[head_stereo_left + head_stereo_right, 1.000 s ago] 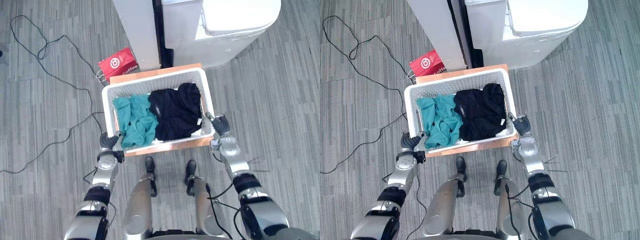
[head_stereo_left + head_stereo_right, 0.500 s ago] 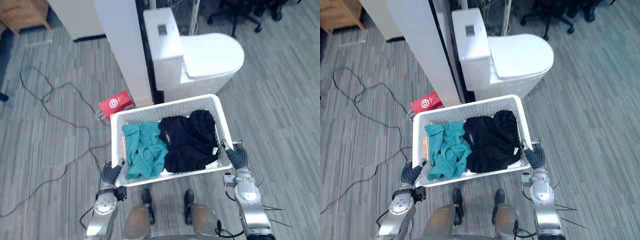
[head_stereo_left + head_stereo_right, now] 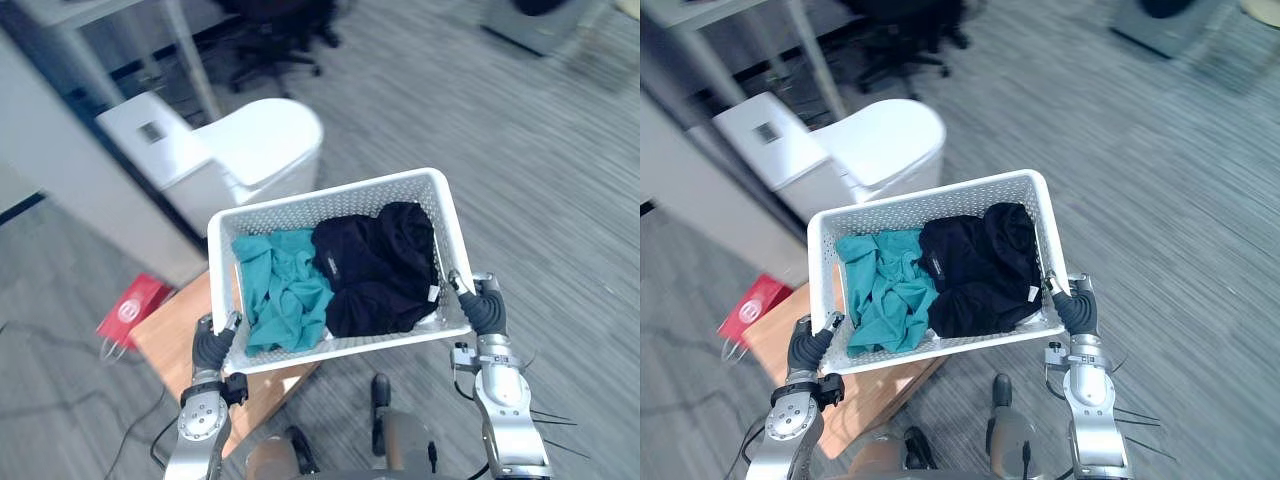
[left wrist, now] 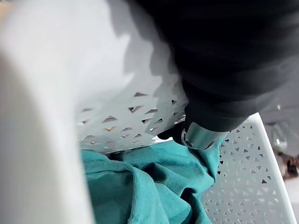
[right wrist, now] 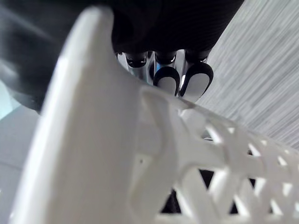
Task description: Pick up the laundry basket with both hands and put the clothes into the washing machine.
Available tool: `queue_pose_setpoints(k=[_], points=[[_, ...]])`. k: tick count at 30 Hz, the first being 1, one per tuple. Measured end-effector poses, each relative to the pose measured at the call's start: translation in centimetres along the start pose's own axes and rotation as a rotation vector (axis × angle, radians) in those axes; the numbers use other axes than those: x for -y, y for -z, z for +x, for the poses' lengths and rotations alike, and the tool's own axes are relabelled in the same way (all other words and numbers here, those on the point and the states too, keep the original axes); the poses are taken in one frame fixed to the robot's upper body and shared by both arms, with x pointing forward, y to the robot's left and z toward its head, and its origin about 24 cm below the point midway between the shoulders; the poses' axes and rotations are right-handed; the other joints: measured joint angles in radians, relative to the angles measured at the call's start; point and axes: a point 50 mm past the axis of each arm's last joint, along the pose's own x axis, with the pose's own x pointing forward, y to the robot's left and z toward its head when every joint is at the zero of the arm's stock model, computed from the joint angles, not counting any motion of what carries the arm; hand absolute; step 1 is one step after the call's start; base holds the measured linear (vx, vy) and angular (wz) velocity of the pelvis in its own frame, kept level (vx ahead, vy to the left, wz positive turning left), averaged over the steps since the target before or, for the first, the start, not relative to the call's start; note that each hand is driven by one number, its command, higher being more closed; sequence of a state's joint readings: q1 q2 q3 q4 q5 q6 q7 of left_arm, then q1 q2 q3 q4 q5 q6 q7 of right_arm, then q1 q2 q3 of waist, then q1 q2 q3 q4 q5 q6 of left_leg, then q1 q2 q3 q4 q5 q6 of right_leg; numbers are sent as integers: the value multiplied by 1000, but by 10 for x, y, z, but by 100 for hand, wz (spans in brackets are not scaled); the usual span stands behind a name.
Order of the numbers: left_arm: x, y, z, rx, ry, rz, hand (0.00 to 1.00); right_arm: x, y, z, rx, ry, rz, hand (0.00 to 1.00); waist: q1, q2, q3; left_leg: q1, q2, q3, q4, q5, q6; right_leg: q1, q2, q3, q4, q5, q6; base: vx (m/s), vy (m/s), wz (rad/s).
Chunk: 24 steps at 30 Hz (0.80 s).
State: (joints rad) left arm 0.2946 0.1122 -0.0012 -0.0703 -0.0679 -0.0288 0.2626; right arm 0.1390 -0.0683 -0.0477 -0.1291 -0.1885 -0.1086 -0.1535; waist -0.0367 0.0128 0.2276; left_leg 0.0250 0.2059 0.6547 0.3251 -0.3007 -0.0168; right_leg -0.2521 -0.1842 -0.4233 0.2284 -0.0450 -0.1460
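The white perforated laundry basket (image 3: 300,205) hangs in the air in front of me, carried by its two short ends. A crumpled teal garment (image 3: 285,290) lies in its left half and black clothes (image 3: 385,265) in its right half. My left hand (image 3: 212,345) is curled on the basket's left end; in the left wrist view a fingertip (image 4: 198,135) pokes in beside the teal cloth (image 4: 154,191). My right hand (image 3: 480,308) grips the right end, and in the right wrist view its fingers (image 5: 163,79) hook over the white rim (image 5: 93,140).
A wooden stand (image 3: 175,330) sits on the floor under the basket's left end, with a red bag (image 3: 135,308) beside it. A white toilet (image 3: 250,140) with its lid down stands beyond the basket, against a white panel (image 3: 70,190). An office chair (image 3: 280,30) stands farther back. Grey floor stretches to the right.
The basket has come up off the wooden stand and stays in both hands. The whole view has swung round, so the toilet and stand now lie to the left.
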Motion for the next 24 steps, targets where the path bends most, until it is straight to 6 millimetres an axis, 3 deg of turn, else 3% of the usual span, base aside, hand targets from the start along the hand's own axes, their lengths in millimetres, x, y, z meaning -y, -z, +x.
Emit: queue_pose_setpoints(k=[1, 3, 4, 5, 6, 7, 8, 9, 10, 11, 12, 13, 14, 15, 16, 17, 18, 19, 20, 21, 22, 24], points=[[-6, 0, 1, 0, -22, 0, 100, -8, -1, 5, 7, -25, 10, 100, 2, -10, -10, 38, 5, 113, -7, -12, -15, -17, -64, -206, 124, -50, -3, -41, -29, -210], [-7, 0, 1, -1, -28, -6, 100, -10, -1, 9, 9, -34, 10, 100, 2, -17, -26, 62, 11, 205, 16, -42, -36, -14, -90, -307, 205, -104, 8, 91, -94, -186], [-5, -1, 0, -1, -32, -19, 100, -10, -1, 13, 16, -43, 4, 100, 1, -3, -29, 70, 42, 263, 76, -73, -67, -23, -74, -303, 208, -90, 60, 212, -146, -214], [-4, -1, 1, -3, -32, -23, 100, -9, 1, 15, 3, -51, 7, 100, 2, 13, -29, 68, 111, 259, 202, -91, -67, -42, -8, -231, 201, -80, 72, 214, -148, -202], [-5, 0, 0, -9, -32, -21, 100, -10, 4, 13, -9, -61, 4, 100, 8, 16, -31, 59, 152, 232, 284, -88, -56, -42, 25, -199, 193, -83, 66, 243, -167, -206], [-6, 3, -2, -22, -31, -12, 100, -11, 7, 12, -22, -75, 8, 100, 17, 26, -30, 6, 242, 138, 469, -67, 92, -22, 100, -143, 165, -90, 49, 197, -155, -164], [-6, 3, -3, -23, -28, -7, 100, -11, 8, 11, -29, -76, 16, 100, 19, 27, -30, -32, 278, 65, 572, -37, 166, -9, 139, -117, 148, -94, 43, 235, -173, -201], [-3, 4, -3, -27, -19, -10, 100, -8, 9, 11, -32, -75, 14, 100, 37, 29, -28, -121, 265, -133, 715, -25, 170, 12, 200, -55, 125, -98, 35, 225, -100, -201], [0, 5, -4, -34, -18, -21, 100, -5, 9, 12, -29, -74, 4, 100, 57, 29, -28, -206, 163, -305, 766, -53, 111, 38, 236, 7, 95, -94, 26, 240, -51, -196], [1, 6, -5, -40, -20, -29, 100, -4, 9, 12, -29, -77, 0, 100, 59, 29, -28, -239, 113, -362, 759, -64, 93, 54, 245, 27, 75, -87, 15, 276, 46, -180], [1, 9, -8, -54, -23, -33, 100, -5, 9, 12, -30, -83, -4, 100, 63, 29, -27, -294, 19, -450, 691, -77, 77, 95, 250, 55, 32, -84, 10, 312, 101, -170], [-1, 11, -9, -64, -28, -36, 100, -6, 9, 11, -29, -94, -8, 100, 84, 28, -26, -332, -37, -486, 578, -78, 71, 133, 250, 83, -11, -71, 10, 377, 148, -171], [-1, 12, -9, -65, -29, -36, 100, -6, 9, 11, -28, -99, -12, 100, 93, 29, -25, -352, -59, -502, 515, -76, 66, 153, 251, 100, -41, -54, 18, 310, 142, -157], [-1, 11, -9, -66, -30, -40, 100, -5, 9, 11, -27, -103, -19, 100, 104, 32, -24, -390, -93, -537, 372, -53, 29, 188, 253, 134, -100, -38, 42, 305, 145, -121], [-1, 12, -10, -69, -30, -43, 100, -4, 9, 11, -24, -106, -26, 100, 104, 38, -25, -399, -105, -548, 198, 2, -46, 225, 257, 160, -151, -24, 65, 318, 150, -101], [-1, 12, -10, -71, -30, -44, 100, -4, 9, 11, -26, -107, -29, 100, 106, 42, -25, -399, -104, -540, 151, 64, -43, 244, 261, 172, -170, -22, 74, 464, 204, -76], [-1, 15, -12, -82, -33, -43, 100, -4, 11, 8, -33, -112, -31, 100, 106, 45, -32, -378, -113, -537, 118, 152, 1, 285, 266, 196, -205, -27, 99, 541, 246, -46], [-1, 15, -12, -85, -32, -45, 100, -4, 11, 6, -34, -109, -29, 100, 105, 40, -43, -374, -127, -537, 125, 168, 61, 296, 255, 209, -212, -47, 123, 499, 225, -31], [-1, 15, -12, -83, -31, -45, 100, -3, 11, 5, -37, -107, -29, 100, 104, 33, -46, -373, -137, -536, 131, 156, 79, 293, 242, 208, -193, -72, 134, 491, 224, 2], [-1, 15, -12, -87, -25, -42, 100, -3, 14, 2, -48, -105, -30, 100, 106, 12, -53, -347, -159, -524, 125, 127, 112, 261, 199, 207, -85, -150, 173, 514, 189, 16], [-1, 18, -14, -106, -25, -40, 100, -2, 16, 1, -59, -106, -31, 100, 105, 1, -55, -309, -192, -518, 126, 90, 130, 194, 143, 223, 141, -216, 215, 521, 187, 17], [-1, 23, -18, -133, -27, -37, 100, -3, 23, -3, -92, -113, -29, 100, 99, -2, -52, -236, -235, -519, 126, 45, 147, 87, 70, 249, 495, -216, 263, 541, 182, 29]])
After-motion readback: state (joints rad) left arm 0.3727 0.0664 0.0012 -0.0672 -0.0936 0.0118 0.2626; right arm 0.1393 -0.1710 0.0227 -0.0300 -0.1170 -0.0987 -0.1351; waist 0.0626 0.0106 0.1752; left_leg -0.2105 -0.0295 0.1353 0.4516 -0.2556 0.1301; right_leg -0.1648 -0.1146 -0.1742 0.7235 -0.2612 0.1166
